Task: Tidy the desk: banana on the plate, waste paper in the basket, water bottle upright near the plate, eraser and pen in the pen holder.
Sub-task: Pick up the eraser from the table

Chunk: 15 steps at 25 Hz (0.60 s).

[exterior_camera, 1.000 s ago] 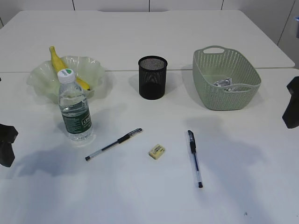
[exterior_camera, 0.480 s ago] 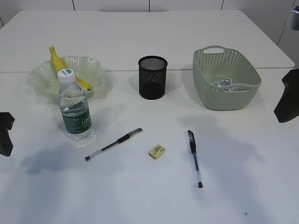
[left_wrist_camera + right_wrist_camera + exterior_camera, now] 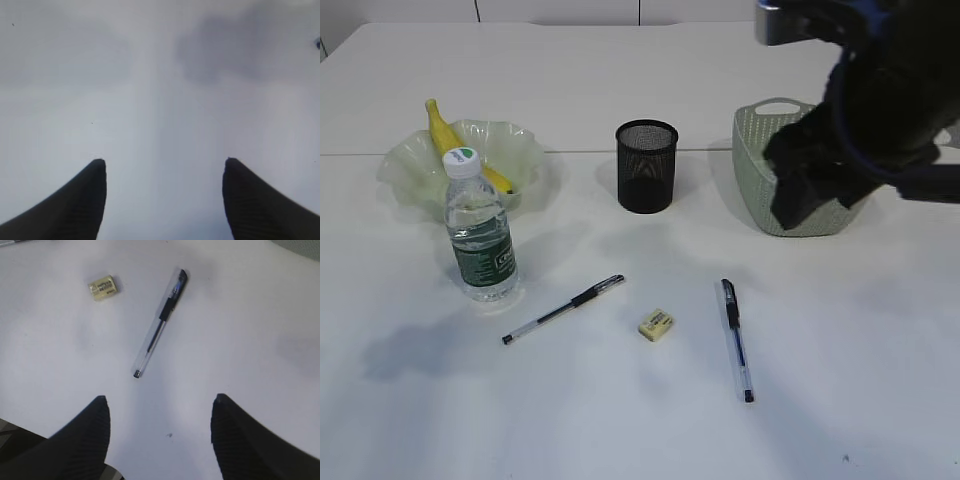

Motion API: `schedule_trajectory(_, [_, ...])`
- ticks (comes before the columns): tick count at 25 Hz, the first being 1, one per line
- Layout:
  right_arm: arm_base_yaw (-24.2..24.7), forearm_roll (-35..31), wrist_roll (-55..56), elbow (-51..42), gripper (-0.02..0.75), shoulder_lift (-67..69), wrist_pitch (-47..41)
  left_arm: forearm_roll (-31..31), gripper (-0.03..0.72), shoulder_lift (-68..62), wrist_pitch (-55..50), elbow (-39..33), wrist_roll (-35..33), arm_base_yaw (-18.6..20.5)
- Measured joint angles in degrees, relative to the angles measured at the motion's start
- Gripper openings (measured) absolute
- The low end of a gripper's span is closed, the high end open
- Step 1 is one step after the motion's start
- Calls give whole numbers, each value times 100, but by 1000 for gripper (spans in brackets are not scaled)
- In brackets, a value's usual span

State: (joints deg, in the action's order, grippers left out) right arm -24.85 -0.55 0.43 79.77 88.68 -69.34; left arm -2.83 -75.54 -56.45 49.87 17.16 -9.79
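Note:
The banana lies on the green ruffled plate, and the water bottle stands upright just in front of it. Two pens and the yellow eraser lie on the desk. Behind them stands the black mesh pen holder. My right gripper hangs open in front of the basket, so the waste paper is hidden. The right wrist view has the right gripper open above the desk, near a pen and the eraser. My left gripper is open over bare desk.
The right arm's dark bulk fills the upper right of the exterior view and covers most of the basket. A corner of the basket shows at the top right of the right wrist view. A seam crosses the desk behind the pen holder.
The right arm has swung in from the right edge, up and leftward, and now stands before the basket. The left gripper has gone out of the exterior view at the left edge.

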Motion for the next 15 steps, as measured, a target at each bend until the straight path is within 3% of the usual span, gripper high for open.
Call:
schedule_trajectory(8, [-573,142,23,1506,473,1637,-90,-37,509,248,-144,0,4,0])
schedule_trajectory(15, [-941,258,23,1984,473,2731,-90,-87,509,270,-274,0,4,0])
